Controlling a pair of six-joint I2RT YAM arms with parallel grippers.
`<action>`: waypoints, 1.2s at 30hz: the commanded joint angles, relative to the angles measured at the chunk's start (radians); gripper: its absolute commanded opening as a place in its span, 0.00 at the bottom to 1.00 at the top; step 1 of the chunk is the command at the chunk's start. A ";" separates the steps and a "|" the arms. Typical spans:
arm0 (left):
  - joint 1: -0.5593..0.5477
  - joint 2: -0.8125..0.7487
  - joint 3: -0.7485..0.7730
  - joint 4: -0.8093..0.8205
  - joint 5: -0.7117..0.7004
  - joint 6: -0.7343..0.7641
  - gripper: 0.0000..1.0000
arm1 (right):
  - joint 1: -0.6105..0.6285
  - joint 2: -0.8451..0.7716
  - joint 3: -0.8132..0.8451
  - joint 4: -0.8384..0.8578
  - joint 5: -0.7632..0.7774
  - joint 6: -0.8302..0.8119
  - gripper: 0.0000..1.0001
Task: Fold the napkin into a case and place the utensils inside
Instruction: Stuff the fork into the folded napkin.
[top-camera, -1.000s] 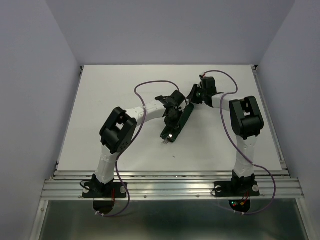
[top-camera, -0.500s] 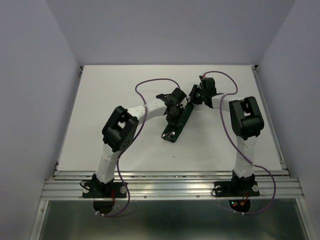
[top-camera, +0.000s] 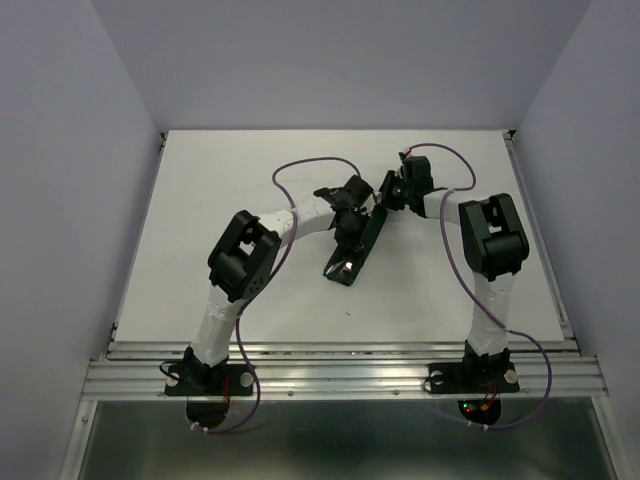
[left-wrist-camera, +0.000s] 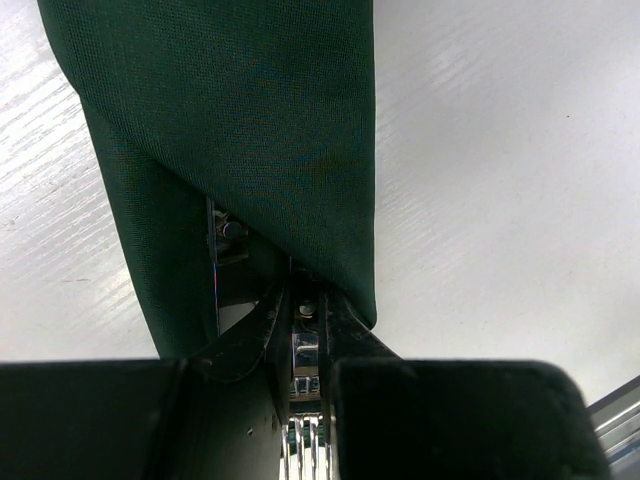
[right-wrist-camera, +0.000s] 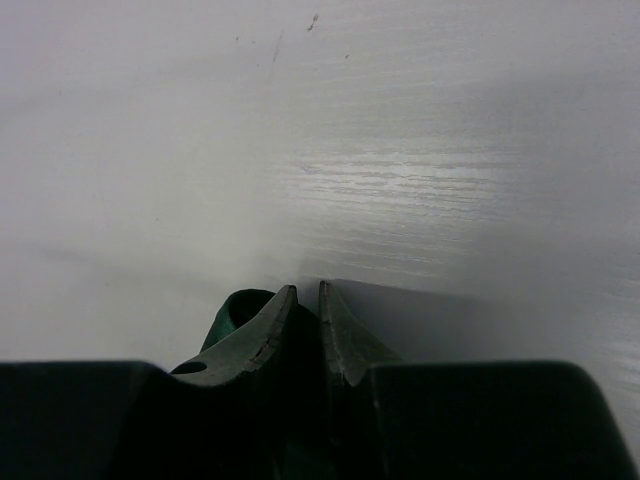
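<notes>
- A long, narrow dark green cloth case (top-camera: 367, 234) lies slantwise on the middle of the white table (top-camera: 200, 200), between the two arms.
- The left gripper (left-wrist-camera: 303, 295) points down at the case's nearer part. Its fingers are clamped on a slim silver metal utensil (left-wrist-camera: 304, 352).
- The utensil's far part runs under the folded green flap and into the case. Tine-like prongs show at the bottom edge of the left wrist view.
- The right gripper (right-wrist-camera: 308, 290) sits low over the table at the case's far end. Its fingers are pinched almost together on a fold of the green cloth.
- Whether a second utensil lies inside cannot be told.
</notes>
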 joint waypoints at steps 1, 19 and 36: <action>0.008 -0.019 0.017 0.003 0.004 -0.006 0.12 | 0.014 -0.015 -0.042 -0.059 0.012 -0.008 0.21; 0.007 -0.095 -0.049 -0.021 -0.045 -0.009 0.44 | 0.023 -0.012 -0.042 -0.059 0.012 -0.006 0.21; 0.007 -0.174 -0.136 -0.020 -0.051 -0.007 0.41 | 0.032 -0.009 -0.037 -0.060 0.016 -0.004 0.21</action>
